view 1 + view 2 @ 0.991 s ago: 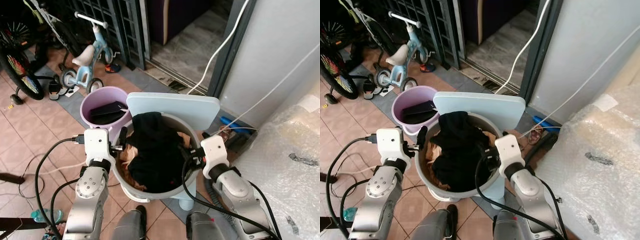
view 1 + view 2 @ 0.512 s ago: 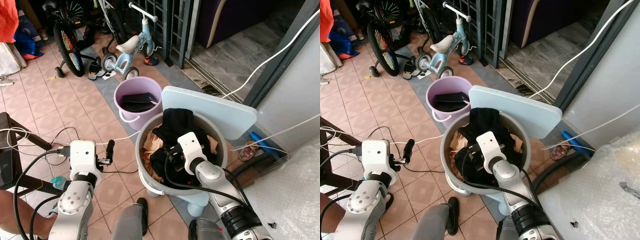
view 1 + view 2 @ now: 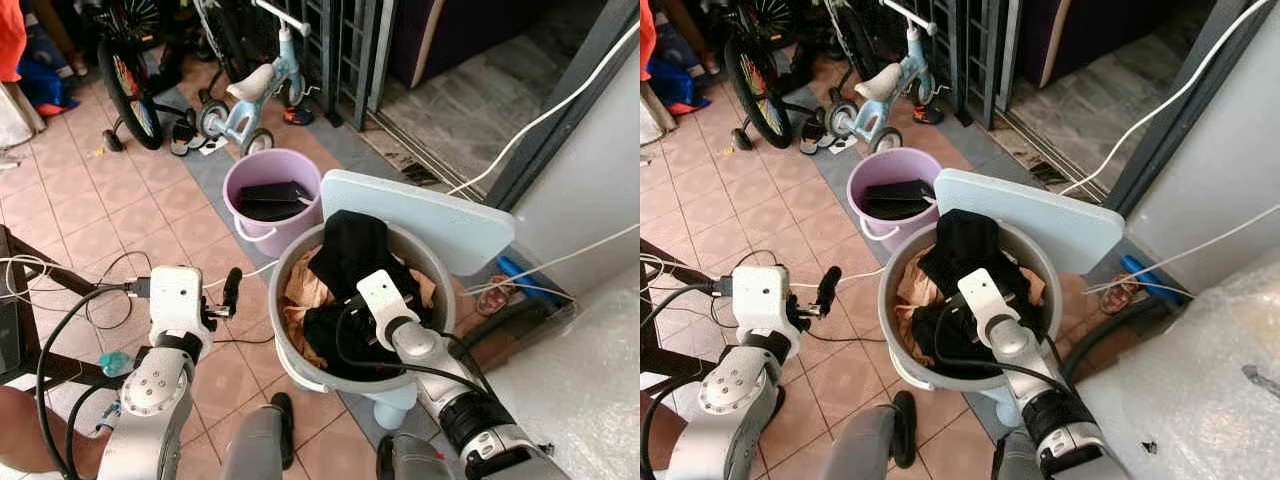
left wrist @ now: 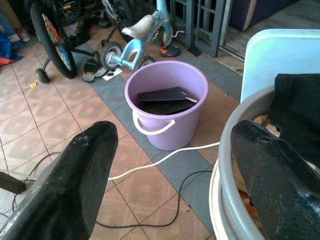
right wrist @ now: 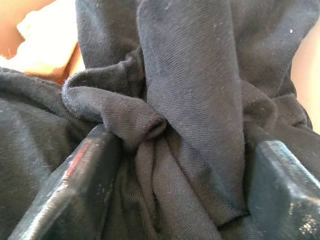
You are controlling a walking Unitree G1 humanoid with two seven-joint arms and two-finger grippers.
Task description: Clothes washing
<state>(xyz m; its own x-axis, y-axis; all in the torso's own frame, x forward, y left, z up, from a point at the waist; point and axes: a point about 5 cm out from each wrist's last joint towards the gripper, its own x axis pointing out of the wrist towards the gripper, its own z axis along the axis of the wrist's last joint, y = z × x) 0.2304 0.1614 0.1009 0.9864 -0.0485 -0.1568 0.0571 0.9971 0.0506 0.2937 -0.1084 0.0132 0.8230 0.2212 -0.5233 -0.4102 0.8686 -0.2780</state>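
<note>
A grey wash tub (image 3: 292, 362) stands in front of me on a pale blue chair (image 3: 420, 215), with the chair's backrest at its back. It holds a black garment (image 3: 350, 250) heaped over peach-coloured cloth (image 3: 300, 295). My right gripper (image 5: 175, 145) reaches down into the tub and is open, its fingers (image 5: 85, 175) pressed into the black garment with a bunched fold lying between them. My left gripper (image 3: 231, 293) is open and holds nothing. It hangs over the tiled floor just left of the tub's rim (image 4: 225, 165).
A purple bucket (image 3: 250, 228) with a dark flat object inside stands behind the tub on the left. A white cable (image 4: 165, 155) and black cables cross the tiles. A small blue balance bike (image 3: 255, 85) and a larger bicycle (image 3: 125, 70) stand further back. A bubble-wrapped bulk (image 3: 590, 390) sits at right.
My right gripper went from the tub's right rim down into the black garment. My left gripper left the tub's left side and now hangs over the floor. The camera shifted too.
</note>
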